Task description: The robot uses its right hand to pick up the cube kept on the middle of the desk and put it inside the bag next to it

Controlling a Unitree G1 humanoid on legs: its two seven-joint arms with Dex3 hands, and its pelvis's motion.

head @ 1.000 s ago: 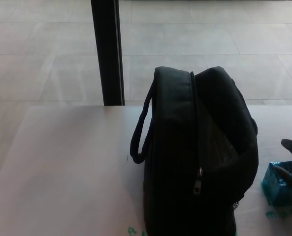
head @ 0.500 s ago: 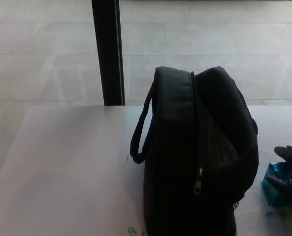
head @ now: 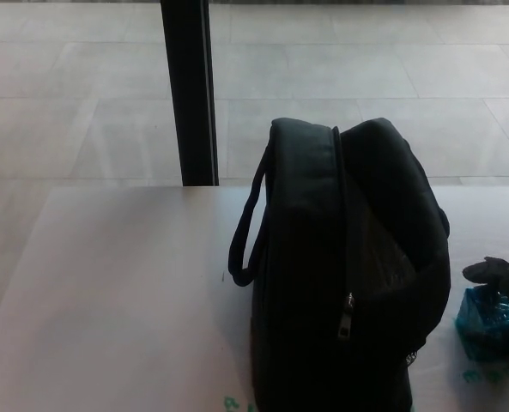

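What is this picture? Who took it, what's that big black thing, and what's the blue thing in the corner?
A robot shaped a bit like a person took it, with a camera on its head looking down at a desk. The big black thing is a bag standing upright, with a carry handle on its side and a zip. The blue thing is a small cube, sitting on the desk beside the bag. The dark shape over the cube is the robot's right hand, reaching in from the edge. I can't tell if it's gripping the cube yet. The left hand isn't in the picture.
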